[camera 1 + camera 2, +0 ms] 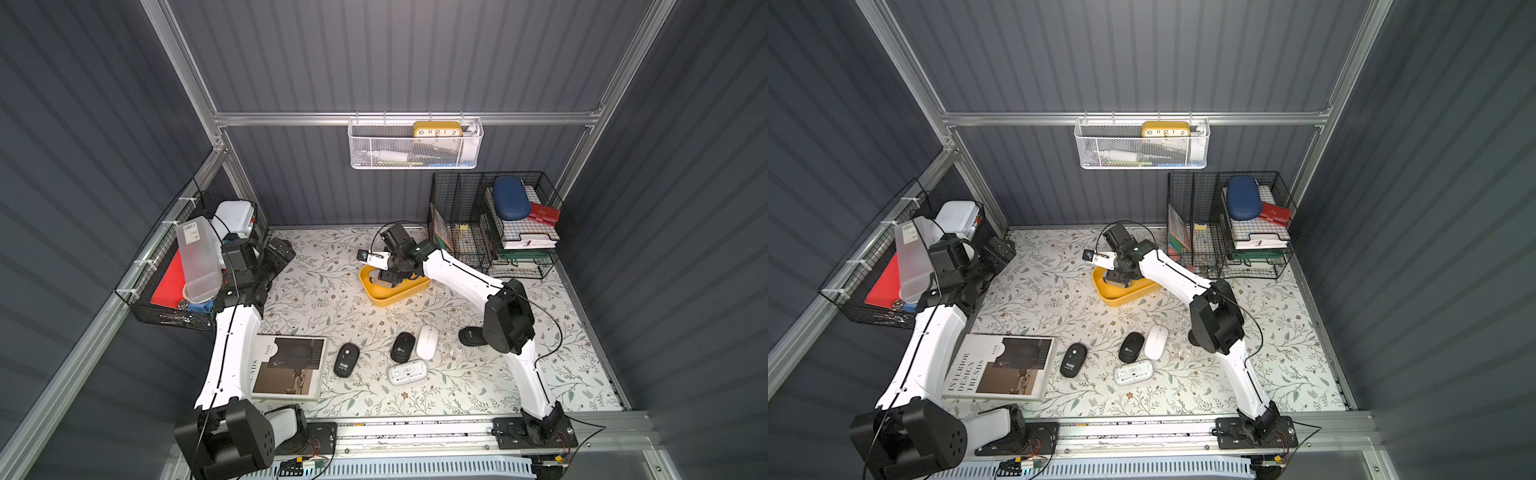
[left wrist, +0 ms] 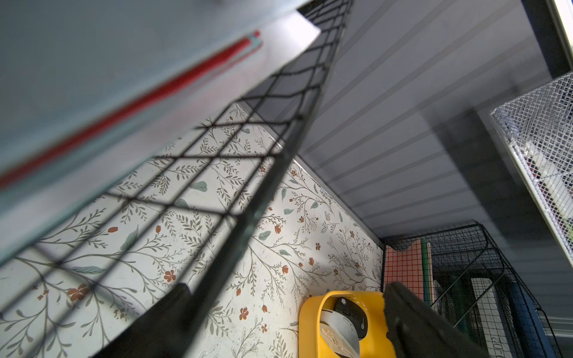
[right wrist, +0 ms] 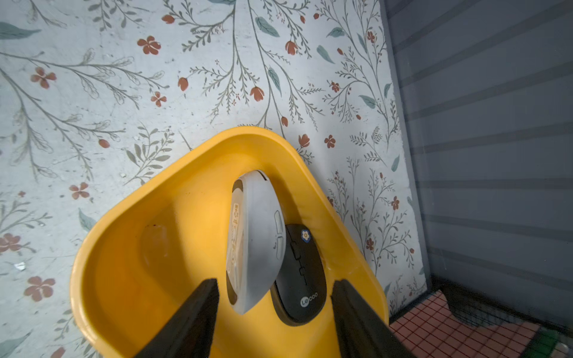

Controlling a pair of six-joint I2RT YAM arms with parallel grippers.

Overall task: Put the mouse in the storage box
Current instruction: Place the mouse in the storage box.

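Right wrist view: two mice lie in the yellow storage box (image 3: 186,161), my right pincer (image 3: 276,283) parted over them

My right pincer hangs over the box with its two black fingers (image 3: 198,313) set apart, one on either side of the mice, touching neither. A pale grey mouse (image 3: 257,241) stands on its edge and leans on a black Lecoo mouse (image 3: 300,272), which lies flat by the box wall.

In both top views the box sits toward the back of the table, near a black wire-mesh organiser (image 1: 494,224) that holds a blue case (image 1: 510,203) and papers. The tabletop (image 1: 332,291) is covered in a white sheet printed with grey-green sprigs and small rust-red flowers. Nearer the front, well apart from the box, five more mice lie on it: a black mouse (image 1: 346,360), a second black mouse (image 1: 402,347), a white mouse (image 1: 427,341), an upturned white mouse (image 1: 408,372) and a dark mouse (image 1: 471,336) half hidden behind my right arm. A magazine (image 1: 1000,368), titled Interior Design Trends, lies at the front left.

Dark grey ribbed wall panels (image 1: 374,62) in an aluminium frame close in the table on three sides. A white mesh basket (image 1: 415,153) with a yellow clock (image 1: 437,129) hangs from the back rail. My left pincer (image 2: 288,286) is by a black wire basket (image 1: 166,291) on the left wall, spread wide, nothing between its fingers.
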